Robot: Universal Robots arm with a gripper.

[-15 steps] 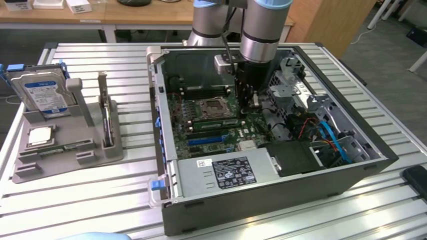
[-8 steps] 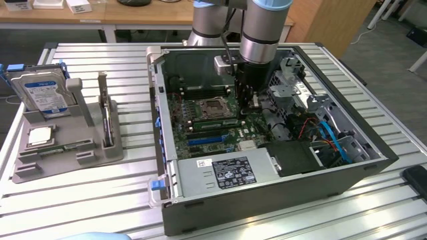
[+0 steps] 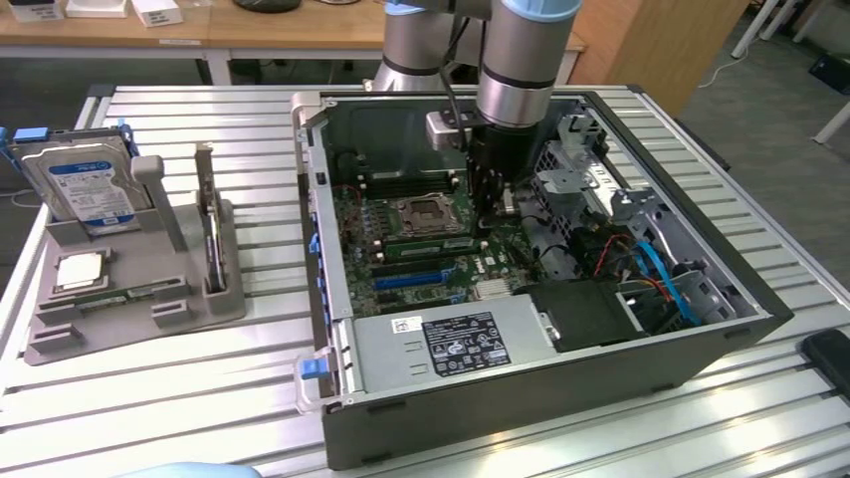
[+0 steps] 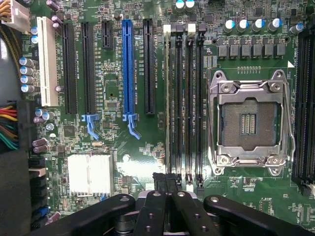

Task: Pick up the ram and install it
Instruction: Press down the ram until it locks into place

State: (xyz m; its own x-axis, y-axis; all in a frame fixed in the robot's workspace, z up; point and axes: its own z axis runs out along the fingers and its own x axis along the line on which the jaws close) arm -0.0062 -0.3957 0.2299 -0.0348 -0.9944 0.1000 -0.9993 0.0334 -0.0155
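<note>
hard drive (image 3: 88,186) upright in grey tray (image 3: 199,299) — processor chip (image 3: 80,271) flat | open computer case (image 3: 531,398) | empty CPU socket (image 4: 248,123)

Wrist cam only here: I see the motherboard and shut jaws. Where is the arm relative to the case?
Observer: The gripper is down inside the open computer case. It is at the end of the memory slots, next to the empty processor socket.
Operator: Anything outside the case?
Observer: A hard drive stands upright in a grey holder, on the exterior view's left of the case.
Operator: And the processor?
Observer: The processor chip lies flat in the same holder, on the camera side of the drive.
</note>
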